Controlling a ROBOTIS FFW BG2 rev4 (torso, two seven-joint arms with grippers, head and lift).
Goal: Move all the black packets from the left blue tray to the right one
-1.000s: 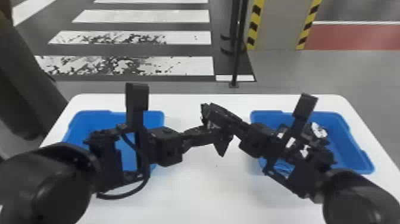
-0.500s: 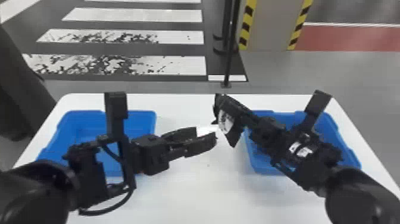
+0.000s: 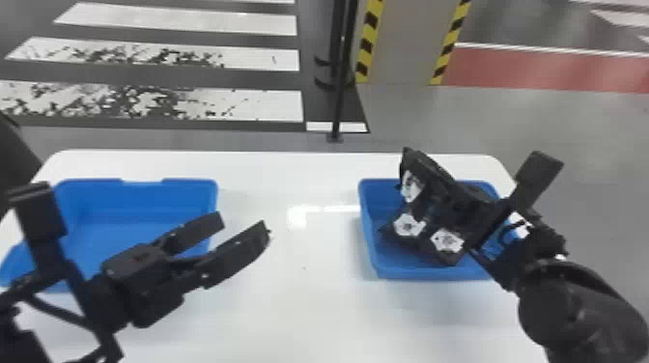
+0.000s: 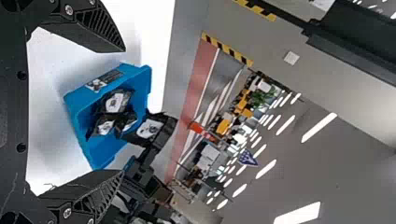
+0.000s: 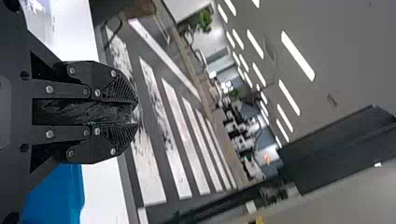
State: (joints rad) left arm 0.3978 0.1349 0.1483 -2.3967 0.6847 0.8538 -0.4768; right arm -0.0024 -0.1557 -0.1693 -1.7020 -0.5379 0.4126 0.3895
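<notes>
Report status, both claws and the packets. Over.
Left claw open, holding nothing. Right claw clamped on black packet, at right tray. In the way: other packets lying in that tray, likely no obstacle.

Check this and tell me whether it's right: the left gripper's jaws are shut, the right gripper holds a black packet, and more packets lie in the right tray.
Not quite: the left gripper's jaws are open, as the head view shows. The right gripper does hold a black packet, and more packets lie in the right tray.
</notes>
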